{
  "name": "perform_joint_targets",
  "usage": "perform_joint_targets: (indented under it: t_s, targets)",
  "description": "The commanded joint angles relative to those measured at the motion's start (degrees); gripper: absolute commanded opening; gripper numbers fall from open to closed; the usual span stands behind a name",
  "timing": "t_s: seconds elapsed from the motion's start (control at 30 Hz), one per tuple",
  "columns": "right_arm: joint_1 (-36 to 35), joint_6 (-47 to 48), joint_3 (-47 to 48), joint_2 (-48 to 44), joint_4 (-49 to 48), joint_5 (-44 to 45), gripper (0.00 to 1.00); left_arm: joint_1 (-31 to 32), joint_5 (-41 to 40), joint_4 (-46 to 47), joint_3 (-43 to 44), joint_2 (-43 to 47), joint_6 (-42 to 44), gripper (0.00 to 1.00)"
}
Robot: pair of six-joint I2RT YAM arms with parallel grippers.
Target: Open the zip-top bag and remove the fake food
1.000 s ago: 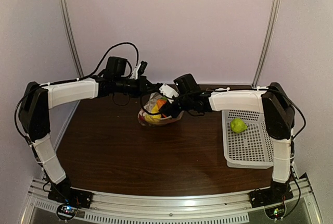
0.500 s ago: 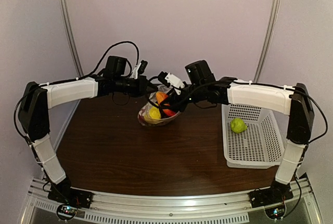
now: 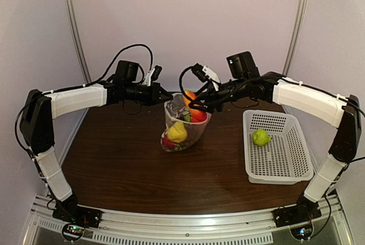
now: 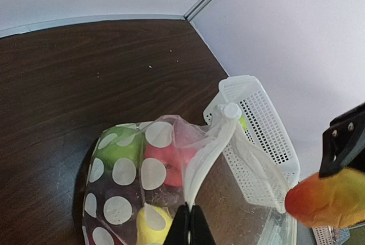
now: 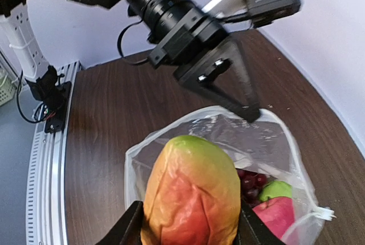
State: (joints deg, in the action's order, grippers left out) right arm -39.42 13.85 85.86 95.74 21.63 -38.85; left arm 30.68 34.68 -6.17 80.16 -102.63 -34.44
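My left gripper (image 4: 190, 225) pinches the zip-top bag (image 4: 122, 171) rim, bag resting on the counter (image 3: 125, 171). My right gripper (image 5: 190, 226) clamps an orange-red fruit (image 5: 191, 185) above it; next I should carry that over the basket (image 3: 278, 180).

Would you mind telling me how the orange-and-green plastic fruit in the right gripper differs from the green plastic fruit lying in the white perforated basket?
The orange-and-green plastic fruit is long and oval, red-orange fading to green at one end; the green plastic fruit is rounder and yellow-green all over. The first is held by the right gripper above the clear dotted zip-top bag; the second lies loose in the white perforated basket. Both are outside the bag.
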Motion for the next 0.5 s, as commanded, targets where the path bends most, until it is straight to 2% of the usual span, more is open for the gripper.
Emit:
perform_joint_targets:
  t_s: [0.0,0.1,0.17,0.3,0.47]
  targets:
    - [5.2,-6.7,-1.3,-4.7,-4.7,-4.9,0.37,-0.3,3.5,1.4,1.8,0.7,1.6,0.00]
    - [7.3,-13.0,-3.3,-4.4,-12.0,-1.3,0.38,-0.1,5.7,2.1,2.0,0.4,1.7,0.00]
    - [7.6,-13.7,-1.9,-2.7,-12.7,-0.6,0.38,0.1,6.7,2.6,2.1,0.2,1.8,0.00]
    - [9.6,-10.8,2.0,-1.6,-6.5,2.0,0.38,0.2,5.8,1.9,2.1,0.1,2.6,0.00]
    - [18.0,-2.5,-0.4,-6.8,3.3,4.7,0.38,0.3,4.8,1.2,2.1,0.1,3.1,0.00]
